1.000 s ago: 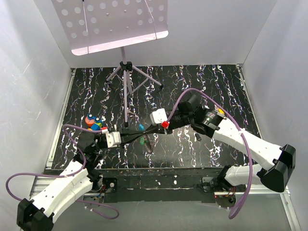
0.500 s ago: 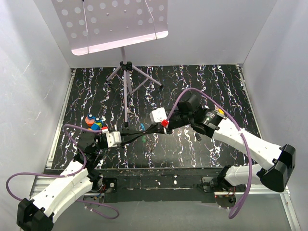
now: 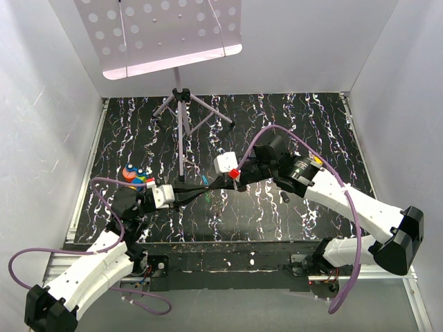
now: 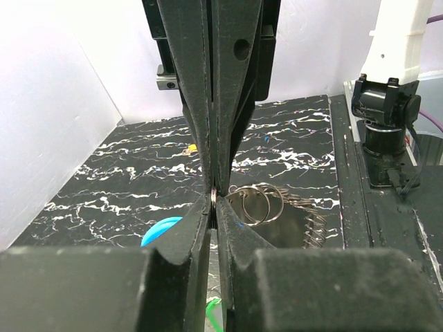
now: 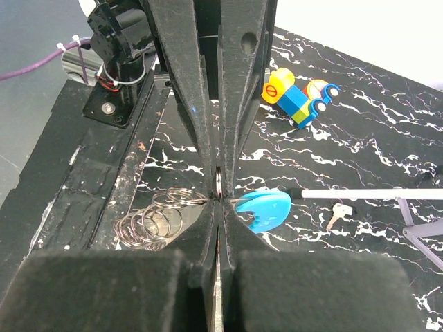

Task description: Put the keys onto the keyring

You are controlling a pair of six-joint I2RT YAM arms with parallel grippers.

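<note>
The keyring is a bunch of steel split rings (image 4: 259,204) with a coiled chain (image 4: 311,223) and a bright blue tag (image 5: 264,209). It hangs above the mat between my two grippers. My left gripper (image 4: 214,200) is shut on one thin ring, edge-on between its pads. My right gripper (image 5: 219,195) meets it tip to tip and is shut on the same bunch. In the top view the tips touch by the blue tag (image 3: 205,181). One small grey key (image 5: 337,213) lies on the mat beside the stand's white leg. I see no other keys.
A music stand (image 3: 181,93) stands at the back middle, its white leg (image 5: 367,195) lying close behind the blue tag. A colourful toy car (image 3: 135,175) sits at the left. A green tag (image 3: 208,196) hangs below the grippers. A small dark object (image 3: 284,198) lies right of centre.
Both grippers have shifted slightly left and away, still tip to tip. The ring bunch that dangled low a second ago still hangs below the fingertips.
</note>
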